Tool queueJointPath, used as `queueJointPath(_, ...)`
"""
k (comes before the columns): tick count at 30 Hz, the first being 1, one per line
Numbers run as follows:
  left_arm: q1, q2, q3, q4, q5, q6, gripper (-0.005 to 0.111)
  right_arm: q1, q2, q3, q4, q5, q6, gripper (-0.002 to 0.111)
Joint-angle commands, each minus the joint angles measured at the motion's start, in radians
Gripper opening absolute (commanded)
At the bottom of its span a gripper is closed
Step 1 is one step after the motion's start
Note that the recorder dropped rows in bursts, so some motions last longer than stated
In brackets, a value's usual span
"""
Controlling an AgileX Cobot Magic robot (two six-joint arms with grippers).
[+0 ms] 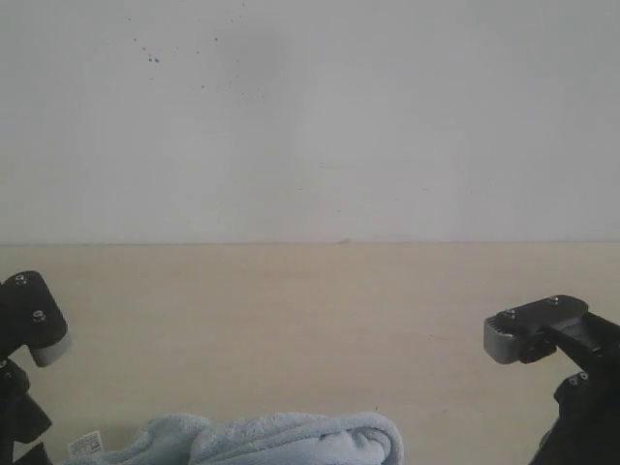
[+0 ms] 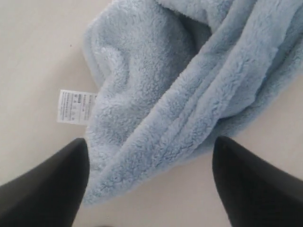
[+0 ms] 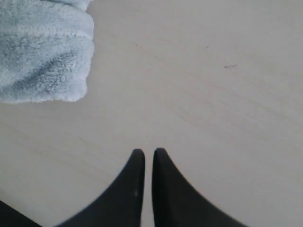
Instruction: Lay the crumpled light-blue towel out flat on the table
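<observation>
Both arms are chunky matte black: the left arm (image 1: pixel 29 325) has a rounded block with a pale grey end cap and two small silver screws, the right arm (image 1: pixel 547 327) a boxier housing with a grey end face and screw heads too. Up close the left fingers (image 2: pixel 47 189) and right fingers (image 3: pixel 128 189) are just smooth black wedges tapering to narrow tips.

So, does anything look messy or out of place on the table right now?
Only the towel: it lies bunched in thick folds on the table, its white label sticking out from one edge. Nothing looks spilled or damaged.
</observation>
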Motion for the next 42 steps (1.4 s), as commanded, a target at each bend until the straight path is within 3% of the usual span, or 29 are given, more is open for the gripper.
queueJointPath(1, -0.008, 0.051, 0.005, 0.079, -0.039, 0.008, 0.068, 0.002, -0.003, -0.006, 0.032, -0.027, -0.010, 0.007)
queueJointPath(2, -0.008, 0.061, 0.005, 0.079, -0.049, -0.002, 0.065, 0.002, -0.003, -0.006, 0.032, -0.029, -0.010, 0.007)
queueJointPath(5, -0.008, 0.101, 0.005, 0.079, -0.061, -0.009, 0.037, 0.002, -0.003, -0.006, 0.051, -0.068, -0.012, 0.007)
queueJointPath(10, -0.008, 0.105, 0.005, 0.065, -0.070, -0.009, 0.004, 0.002, -0.003, -0.006, 0.051, -0.093, -0.014, 0.007)
queueJointPath(15, -0.008, 0.042, -0.004, -0.036, -0.058, -0.009, 0.004, 0.002, -0.003, -0.006, 0.051, -0.095, -0.014, 0.007)
queueJointPath(21, -0.008, -0.080, -0.006, -0.015, -0.038, 0.013, 0.005, 0.002, -0.003, -0.006, 0.051, -0.093, -0.014, 0.007)
queueJointPath(23, -0.008, -0.091, 0.003, 0.061, -0.028, 0.035, 0.012, 0.002, -0.003, -0.006, 0.051, -0.082, -0.014, 0.007)
queueJointPath(28, -0.006, -0.070, 0.083, 0.290, 0.023, 0.035, 0.049, 0.002, -0.003, -0.006, 0.051, -0.056, -0.014, 0.007)
queueJointPath(30, -0.006, -0.070, 0.118, 0.275, -0.034, 0.035, 0.061, 0.002, -0.003, -0.006, 0.054, -0.051, -0.014, 0.007)
queueJointPath(32, -0.006, -0.070, 0.136, 0.234, -0.094, 0.035, 0.065, 0.002, -0.003, -0.006, 0.054, -0.051, -0.014, 0.007)
queueJointPath(39, -0.006, -0.070, 0.188, 0.015, -0.416, 0.035, 0.065, 0.002, -0.003, -0.006, 0.054, -0.045, -0.014, 0.007)
queueJointPath(42, -0.006, -0.070, 0.196, -0.010, -0.459, 0.035, 0.065, 0.002, -0.003, -0.006, 0.059, -0.016, -0.014, 0.006)
